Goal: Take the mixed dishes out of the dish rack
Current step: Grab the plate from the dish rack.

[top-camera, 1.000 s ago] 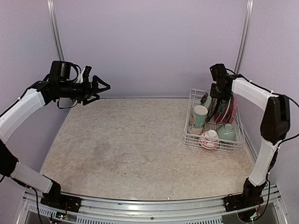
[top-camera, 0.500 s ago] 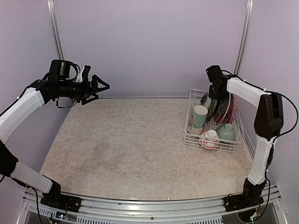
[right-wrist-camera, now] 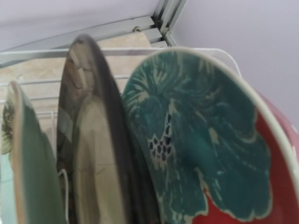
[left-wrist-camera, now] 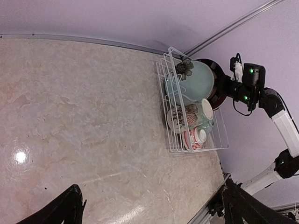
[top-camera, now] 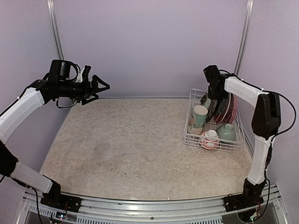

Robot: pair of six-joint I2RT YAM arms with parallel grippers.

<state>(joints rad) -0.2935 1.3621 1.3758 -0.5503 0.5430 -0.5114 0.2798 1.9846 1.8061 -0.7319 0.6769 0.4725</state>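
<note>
The white wire dish rack (top-camera: 188, 122) stands at the table's right back. In it are upright plates (top-camera: 218, 108), a pink plate (top-camera: 232, 108), a cream patterned mug (top-camera: 200, 116), a white-pink bowl (top-camera: 210, 138) and a mint bowl (top-camera: 227, 132). My right gripper (top-camera: 215, 92) is closed on a plate's top edge; its fingers are hidden. The right wrist view shows the red-teal floral plate (right-wrist-camera: 196, 140), a dark-rimmed plate (right-wrist-camera: 100, 135) and a light teal plate (right-wrist-camera: 28, 168) very close. My left gripper (top-camera: 100, 87) is open and empty, high at the far left.
The left wrist view shows the rack (left-wrist-camera: 163, 107) from afar, with the light teal plate (left-wrist-camera: 191, 80), the mug (left-wrist-camera: 189, 116) and the right arm (left-wrist-camera: 247, 84) behind it. The purple walls stand close behind and to the right of the rack. The marbled tabletop (top-camera: 131, 140) lies between the arms.
My right gripper has shifted slightly left and back at the tops of the plates. The left arm has barely moved.
</note>
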